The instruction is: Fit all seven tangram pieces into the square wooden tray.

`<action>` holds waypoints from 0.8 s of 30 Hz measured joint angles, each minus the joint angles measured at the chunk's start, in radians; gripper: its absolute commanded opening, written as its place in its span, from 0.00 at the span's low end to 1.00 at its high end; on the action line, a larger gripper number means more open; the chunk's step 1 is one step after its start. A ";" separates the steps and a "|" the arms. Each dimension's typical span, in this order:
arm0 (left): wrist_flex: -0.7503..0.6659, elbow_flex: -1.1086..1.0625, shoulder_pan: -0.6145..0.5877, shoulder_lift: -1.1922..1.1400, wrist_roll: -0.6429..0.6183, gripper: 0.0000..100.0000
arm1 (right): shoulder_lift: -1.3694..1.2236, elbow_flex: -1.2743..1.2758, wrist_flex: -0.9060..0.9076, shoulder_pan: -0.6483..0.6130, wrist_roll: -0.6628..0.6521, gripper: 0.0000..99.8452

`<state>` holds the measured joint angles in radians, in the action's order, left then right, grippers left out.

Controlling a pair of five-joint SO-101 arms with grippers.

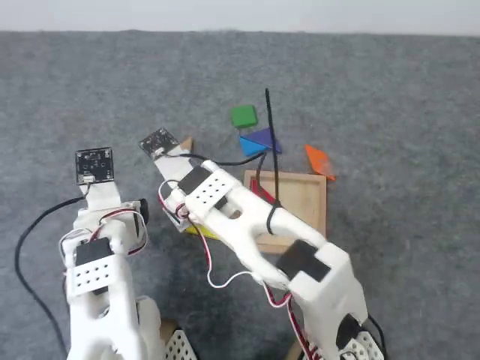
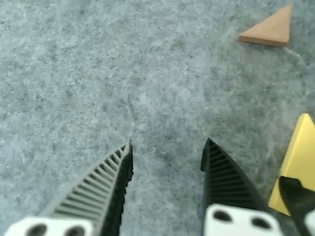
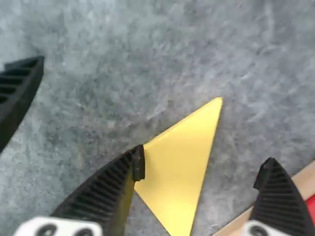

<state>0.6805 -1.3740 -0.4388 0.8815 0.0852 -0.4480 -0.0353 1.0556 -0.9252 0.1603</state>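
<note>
Right end effector [image 3: 204, 163] stood released over the flat yellow triangular piece [image 3: 181, 169].
The left end effector [image 2: 167, 144], also released, hovered above the grey felt-covered desk [image 2: 98, 73].

Matt wooden tray [image 1: 304, 196], fuzzy carpet [image 1: 390, 90]

Seven tangram pieces [image 1: 255, 140] counted: green [image 1: 243, 115], blue [image 1: 249, 145], purple [image 1: 265, 136], orange [image 1: 319, 160], tan [image 2: 268, 29], yellow [image 3: 179, 167], red [image 1: 261, 191]. One tray [image 1: 304, 199]. Two arms [image 1: 247, 217].
</note>
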 measured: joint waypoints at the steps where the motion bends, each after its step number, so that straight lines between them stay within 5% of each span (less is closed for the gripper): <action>1: 0.000 0.000 0.002 0.000 0.000 0.23 | -0.003 -0.006 0.008 -0.002 0.002 0.36; 24: 0.015 0.037 -0.104 0.000 -0.063 0.23 | -0.140 -0.124 0.089 -0.084 0.144 0.35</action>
<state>0.6958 -1.3372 -0.5432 0.8815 0.0222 -0.5877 -0.1596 1.1446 -1.0096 0.3046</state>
